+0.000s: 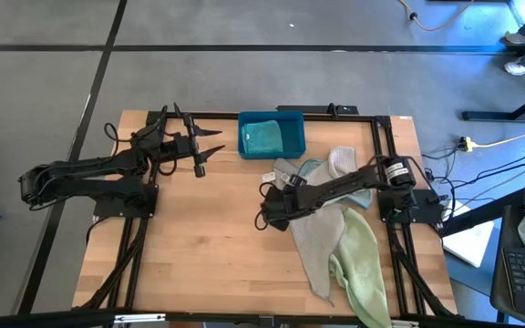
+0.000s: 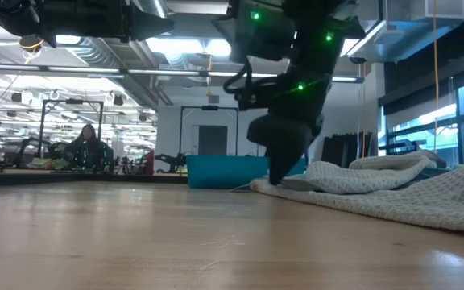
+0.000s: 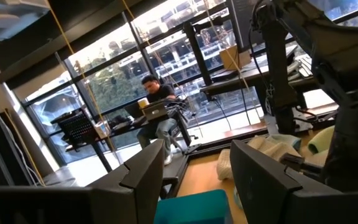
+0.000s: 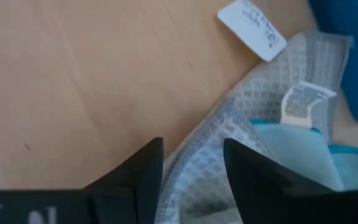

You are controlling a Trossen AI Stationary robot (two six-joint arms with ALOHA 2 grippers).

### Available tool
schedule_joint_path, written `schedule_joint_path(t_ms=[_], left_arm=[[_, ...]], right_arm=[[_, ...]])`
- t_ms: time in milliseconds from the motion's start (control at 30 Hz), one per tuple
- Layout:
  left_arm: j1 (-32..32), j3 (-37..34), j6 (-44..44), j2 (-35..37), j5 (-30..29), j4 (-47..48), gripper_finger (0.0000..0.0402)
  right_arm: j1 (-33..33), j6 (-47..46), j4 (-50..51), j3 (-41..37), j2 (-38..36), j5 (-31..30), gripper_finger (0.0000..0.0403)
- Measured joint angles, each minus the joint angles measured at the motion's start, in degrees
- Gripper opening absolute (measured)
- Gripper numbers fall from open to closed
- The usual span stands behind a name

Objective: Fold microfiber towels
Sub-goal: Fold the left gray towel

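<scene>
Waffle-weave grey towel (image 4: 241, 118) lies rumpled on smooth wood under the right hand (image 4: 191, 168), fingers parted, gripping nothing.

Two black, jointed robot arms, the left arm (image 1: 80, 173) and the right arm (image 1: 335, 189), stand on dark bases over a frame of black rails. Black cables loop along each arm's links. The right arm's shoulder carries a round, pale cap with a small mark. In the low view, small green lights glow on the right arm's dark wrist housing, where a thin cable curls beside it. Each arm ends in a gripper, the left gripper (image 3: 194, 180) and the right gripper (image 4: 191, 171), with two flat, matte black fingers whose tips are cut at a slant.
</scene>
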State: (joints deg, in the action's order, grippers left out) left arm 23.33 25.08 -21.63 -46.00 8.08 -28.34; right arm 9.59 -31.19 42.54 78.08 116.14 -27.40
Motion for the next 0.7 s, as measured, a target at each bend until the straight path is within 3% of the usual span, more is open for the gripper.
schedule_joint_path(t_ms=[233,467,700], left_arm=[[0.00,0.00,-0.02,0.00,0.00,0.07,0.0176],[0.00,0.00,-0.02,0.00,-0.04,0.17,0.0176],[0.00,0.00,-0.11,0.00,-0.07,0.17,0.0176]], right_arm=[[-0.03,0.27,2.59,0.00,0.12,-0.06,0.0118],[1.07,2.94,3.58,1.01,0.12,-0.11,0.0018],[2.55,6.92,8.15,8.99,0.12,-7.30,0.0014]])
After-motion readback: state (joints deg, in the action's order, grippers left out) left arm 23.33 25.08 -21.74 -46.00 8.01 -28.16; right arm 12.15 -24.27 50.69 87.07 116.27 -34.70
